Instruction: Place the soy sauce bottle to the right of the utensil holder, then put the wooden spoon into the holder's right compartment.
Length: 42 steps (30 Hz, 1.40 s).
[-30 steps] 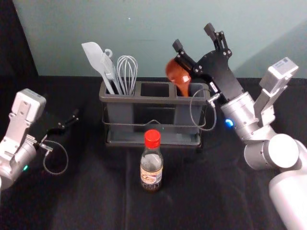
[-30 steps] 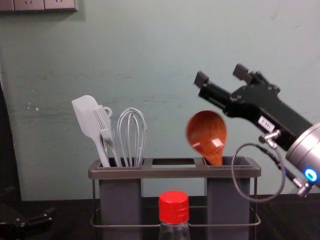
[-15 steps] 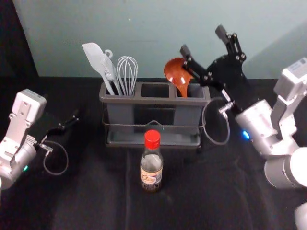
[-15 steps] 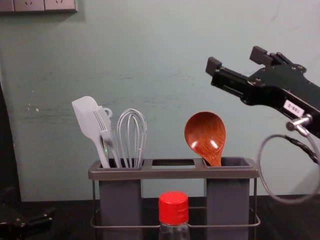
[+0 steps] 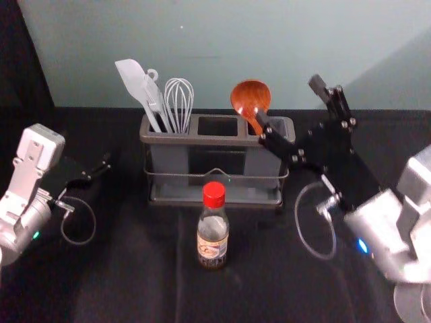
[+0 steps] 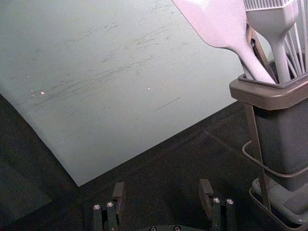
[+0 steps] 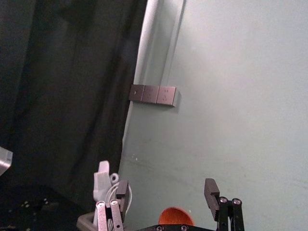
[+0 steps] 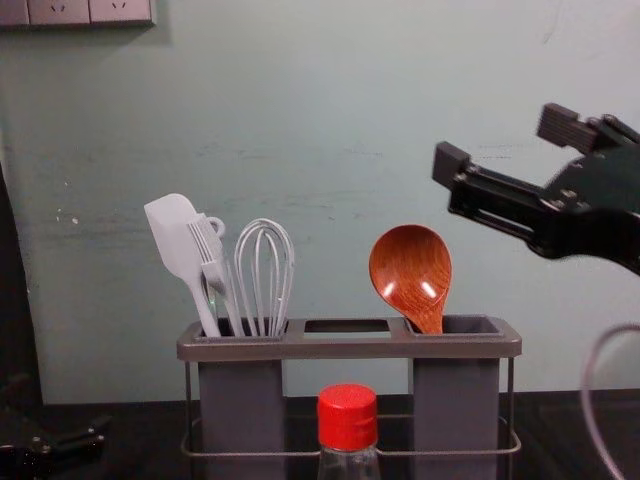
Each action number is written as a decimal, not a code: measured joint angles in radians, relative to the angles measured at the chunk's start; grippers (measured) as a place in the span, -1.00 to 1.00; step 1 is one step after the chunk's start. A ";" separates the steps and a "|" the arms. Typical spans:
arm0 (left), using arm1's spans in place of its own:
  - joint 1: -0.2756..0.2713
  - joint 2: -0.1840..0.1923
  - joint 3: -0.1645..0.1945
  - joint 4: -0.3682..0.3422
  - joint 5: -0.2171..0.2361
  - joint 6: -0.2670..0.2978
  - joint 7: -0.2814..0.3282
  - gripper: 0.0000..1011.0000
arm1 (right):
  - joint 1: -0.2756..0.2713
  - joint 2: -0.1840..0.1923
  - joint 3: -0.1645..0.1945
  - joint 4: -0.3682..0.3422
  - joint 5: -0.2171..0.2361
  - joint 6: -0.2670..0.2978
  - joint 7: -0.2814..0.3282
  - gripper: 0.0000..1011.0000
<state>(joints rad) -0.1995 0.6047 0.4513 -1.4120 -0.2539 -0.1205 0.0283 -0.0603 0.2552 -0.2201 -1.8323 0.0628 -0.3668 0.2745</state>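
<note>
Reaching right arm (image 5: 384, 232): slants in from the robot's right, forward and inward over the black tabletop (image 5: 296, 289); in the chest view it enters from the right edge, above the holder's height.
Parked left arm (image 5: 30, 168): at the robot's left, pointing forward and inward; left gripper (image 5: 89, 177) near the tabletop, its fingers parted widely.
Utensil holder (image 5: 219, 140): upright, long side running left to right, dark grey bins in a wire frame.
Right gripper (image 5: 289, 102): raised to the right of the spoon bowl; in the chest view its fingers aim up and toward the left, a little higher than the bowl and apart from it, spread wide.
Soy sauce bottle (image 5: 213, 229): in front of the holder's middle and apart from it; long axis vertical, cap end up; clear glass, dark contents low down, printed label facing the head camera.
Wooden spoon (image 5: 250, 99): in the holder's right compartment, bowl up and handle down, long axis steep with the bowl leaning left; reddish brown, glossy, round-bowled, grain showing.
Spatula (image 5: 131, 77): pale, in the left compartment, head up and leaning left.
Whisk (image 5: 179, 101): beside it, wire loops upward.
Red cap (image 5: 214, 194): on the bottle, ribbed round the side.
</note>
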 joint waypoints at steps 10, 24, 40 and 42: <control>0.000 0.000 0.000 0.000 0.000 0.000 0.000 0.98 | -0.166 0.019 0.017 -0.119 0.041 0.037 -0.006 0.98; 0.000 0.000 0.000 0.000 0.000 0.000 0.000 0.98 | -0.265 0.093 -0.014 -0.191 0.077 0.241 0.042 0.98; 0.000 0.000 0.000 0.000 0.000 0.000 0.000 0.98 | -0.139 0.107 -0.104 -0.084 0.100 0.323 0.084 0.98; 0.000 0.000 0.000 0.000 0.000 0.000 0.000 0.98 | -0.120 0.102 -0.113 -0.068 0.098 0.328 0.084 0.98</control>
<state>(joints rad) -0.1995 0.6047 0.4514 -1.4120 -0.2539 -0.1205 0.0283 -0.1804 0.3568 -0.3326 -1.9003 0.1611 -0.0388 0.3586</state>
